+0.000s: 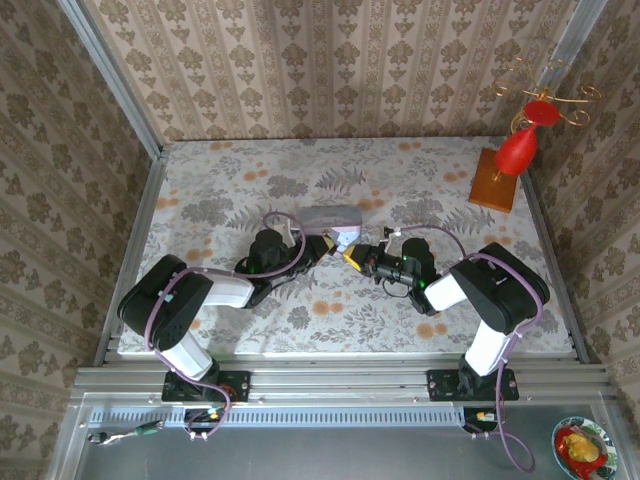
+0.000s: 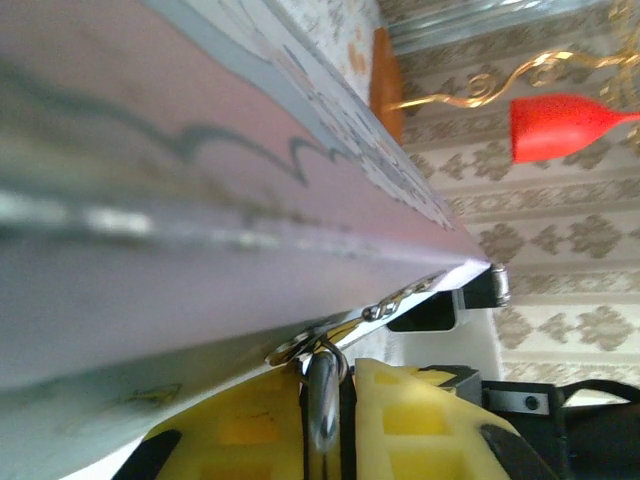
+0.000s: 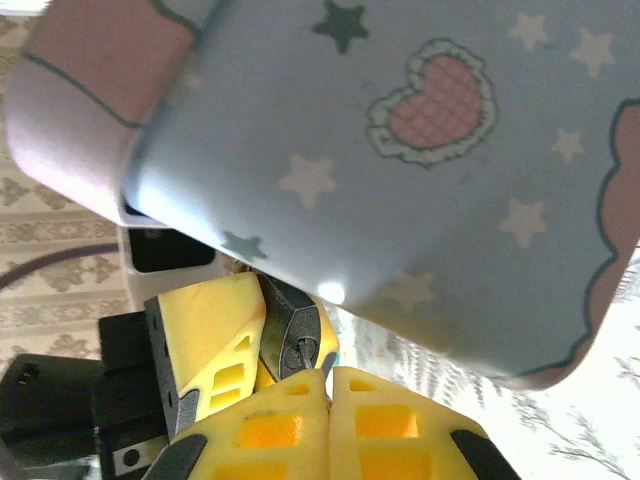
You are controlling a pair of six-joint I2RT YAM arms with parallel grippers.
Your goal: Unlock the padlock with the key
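Floral-print tabletop fills the floor of the top view, with wallpapered walls around it. Pastel-blue rectangular tin with stars and a pink heart sits near table centre. Red glass-shaped ornament on a gilt wire stand with a wooden base is well apart at 2 o'clock. Both arms reach in and meet at the tin's 5 o'clock edge. Left pincer comes in from 9 o'clock with its yellow fingers almost together, clamped on the shackle of the small black-bodied padlock with a silvery shackle. In the left wrist view that shackle stands upright between the pads, its top meeting a small metal loop at the tin's rim. Right pincer comes in from 3 o'clock with its fingers pressed fully together, tips just below the padlock's black body, which hangs under the tin's rim at 7 o'clock in the right wrist view. Thin dark sliver sits on the padlock's face right above the right fingertips. It is too small to tell whether this is the key or whether the right pincer holds it.
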